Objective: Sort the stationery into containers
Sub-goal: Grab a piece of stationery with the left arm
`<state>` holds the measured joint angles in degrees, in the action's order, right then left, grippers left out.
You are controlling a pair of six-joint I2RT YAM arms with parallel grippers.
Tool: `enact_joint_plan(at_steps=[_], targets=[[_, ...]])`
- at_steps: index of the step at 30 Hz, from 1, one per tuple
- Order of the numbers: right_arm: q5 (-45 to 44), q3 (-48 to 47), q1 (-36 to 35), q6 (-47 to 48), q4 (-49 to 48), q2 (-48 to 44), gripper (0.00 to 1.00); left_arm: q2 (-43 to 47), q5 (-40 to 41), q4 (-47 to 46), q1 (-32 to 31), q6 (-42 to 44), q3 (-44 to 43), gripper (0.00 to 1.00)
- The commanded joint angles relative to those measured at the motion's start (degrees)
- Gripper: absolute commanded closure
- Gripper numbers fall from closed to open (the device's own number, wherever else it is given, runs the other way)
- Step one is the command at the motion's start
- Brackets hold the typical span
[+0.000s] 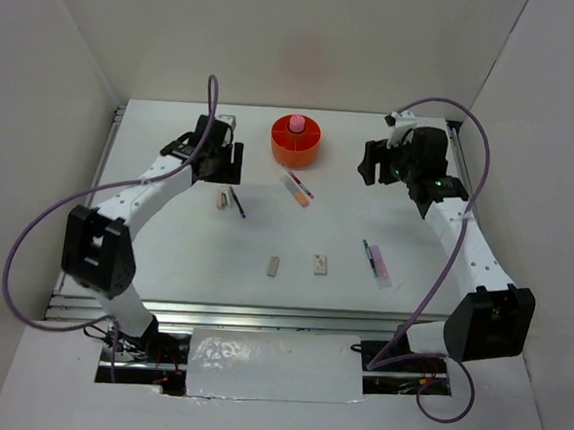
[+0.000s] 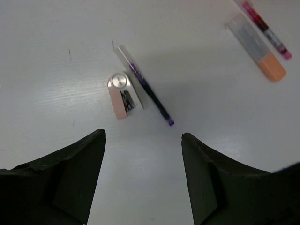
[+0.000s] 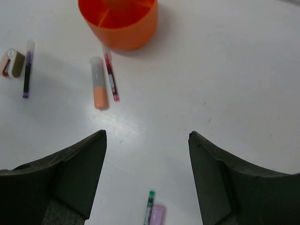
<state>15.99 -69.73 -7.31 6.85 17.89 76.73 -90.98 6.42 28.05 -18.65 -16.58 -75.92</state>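
Note:
The orange tub (image 1: 294,158) stands at the back centre with a pink glue stick (image 1: 296,124) upright in its middle. An orange-pink marker (image 1: 297,192) and a pink pen (image 1: 302,184) lie just in front of it. A purple pen (image 2: 147,92) and a small pink-and-white item (image 2: 123,97) lie just ahead of my open, empty left gripper (image 2: 143,136). My right gripper (image 3: 147,136) is open and empty, above bare table right of the tub (image 3: 126,35). A green-tipped pen (image 3: 149,206) and a pink eraser (image 3: 157,215) lie below it.
A beige eraser (image 1: 273,266) and a white eraser (image 1: 320,264) lie in the middle front of the table. White walls close in the back and both sides. A metal rail runs along the near edge.

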Motion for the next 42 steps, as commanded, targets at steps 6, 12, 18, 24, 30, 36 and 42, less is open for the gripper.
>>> enact_joint_plan(at_steps=[6,12,18,24,30,36,42], targets=[[3.96,5.75,2.74,-2.28,1.18,-5.62,0.23,-21.69,7.05,8.08,2.3,-13.56,-19.35,0.24],[5.1,6.89,3.79,-2.63,1.36,-5.19,0.23,-31.08,4.4,8.16,5.38,-14.01,-26.46,0.38],[5.81,6.98,4.32,-2.98,1.1,-4.22,0.23,-35.22,2.11,7.54,5.82,-14.88,-27.53,0.41],[5.98,6.28,4.5,-2.9,1.36,-2.9,0.24,-36.73,0.0,7.19,5.56,-15.59,-27.27,0.39],[6.33,6.36,4.76,-3.16,1.27,-2.29,0.24,-38.57,-1.84,7.01,5.3,-16.12,-28.32,0.39],[6.42,5.84,5.03,-2.98,1.62,-2.02,0.24,-40.24,-3.42,7.28,5.21,-16.38,-29.64,0.48],[6.77,5.66,5.29,-2.81,1.8,-1.76,0.25,-40.07,-5.97,6.75,4.33,-16.03,-28.59,0.63]])
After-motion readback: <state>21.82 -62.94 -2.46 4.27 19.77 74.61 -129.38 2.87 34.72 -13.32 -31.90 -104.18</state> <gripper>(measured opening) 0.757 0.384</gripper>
